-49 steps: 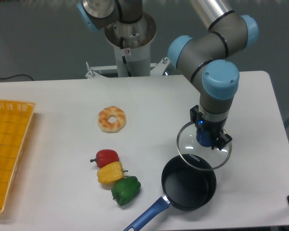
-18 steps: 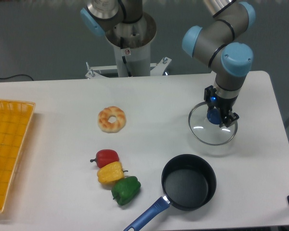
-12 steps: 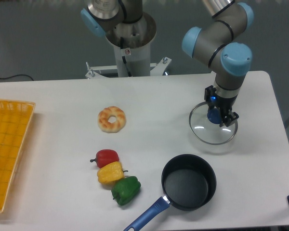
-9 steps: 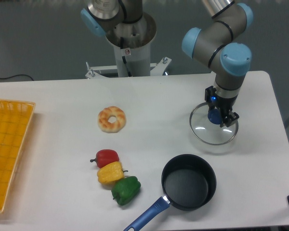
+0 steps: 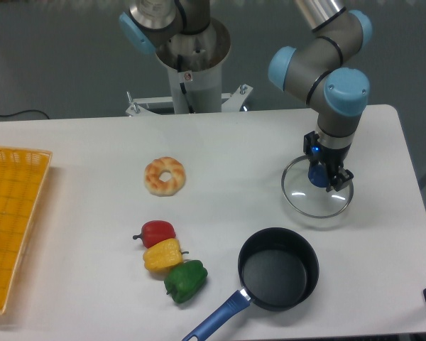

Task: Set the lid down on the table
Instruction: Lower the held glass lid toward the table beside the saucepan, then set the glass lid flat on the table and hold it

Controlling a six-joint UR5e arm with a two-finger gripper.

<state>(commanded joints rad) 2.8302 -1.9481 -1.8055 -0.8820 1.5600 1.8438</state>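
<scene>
A: Lid (image 5: 317,197) is off the saucepan (image 5: 278,268) now, carried out over bare table (image 5: 92,149) just behind the pan. Drifting less than a moment ago.

B: Gripper (image 5: 321,175)?

A: Fingers closed on the blue knob. Lid sits very low; can't tell if the rim touches yet.

B: So release is next, I'd guess.

A: Likely, once it's down flat.

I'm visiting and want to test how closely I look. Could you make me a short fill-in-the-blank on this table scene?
1. The gripper is closed on the lid's ____ knob.
2. The black pan has nothing inside and a ____ handle.
3. Between the red pepper and the green pepper lies a ____ one.
4. The bagel lies on the ____.

Missing words: blue; blue; yellow; table
</scene>
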